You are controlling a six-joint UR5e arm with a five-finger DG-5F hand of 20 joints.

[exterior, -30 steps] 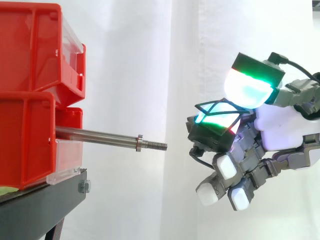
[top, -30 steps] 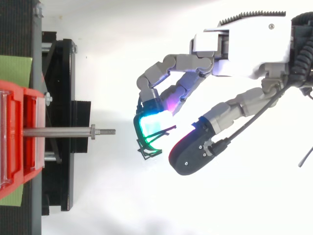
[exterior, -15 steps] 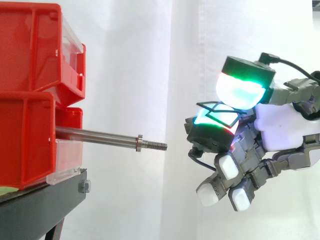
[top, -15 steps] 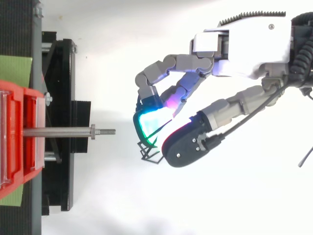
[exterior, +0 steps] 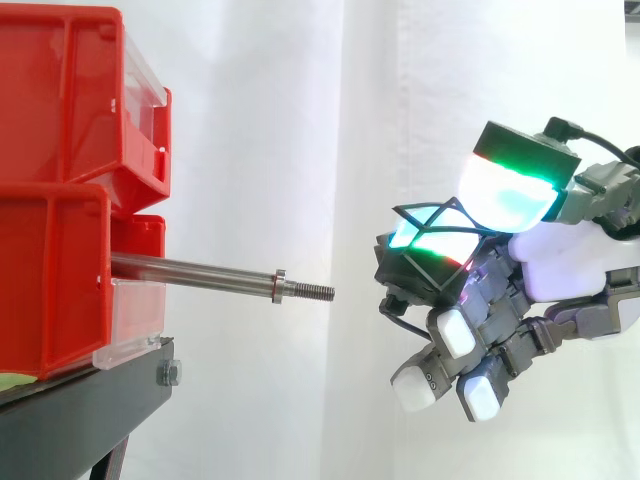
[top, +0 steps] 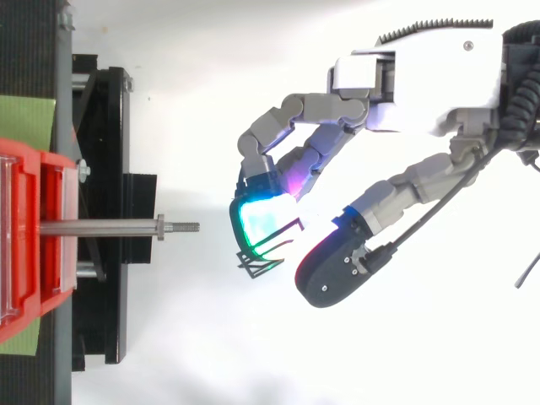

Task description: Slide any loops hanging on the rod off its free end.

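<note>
Right of centre, one robot hand (exterior: 565,255) pinches one thin black wire loop (exterior: 416,208), partly hidden, between thumb and curled finger. Left, one bare steel rod (exterior: 190,270) projects from two stacked red plastic bins (exterior: 60,100).

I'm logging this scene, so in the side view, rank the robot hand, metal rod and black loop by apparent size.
1. robot hand, covering the most area
2. metal rod, long but thin
3. black loop, smallest
Nearness to the camera may skew this.

Black loop (exterior: 432,221) clear of bare rod (exterior: 200,272)
</note>
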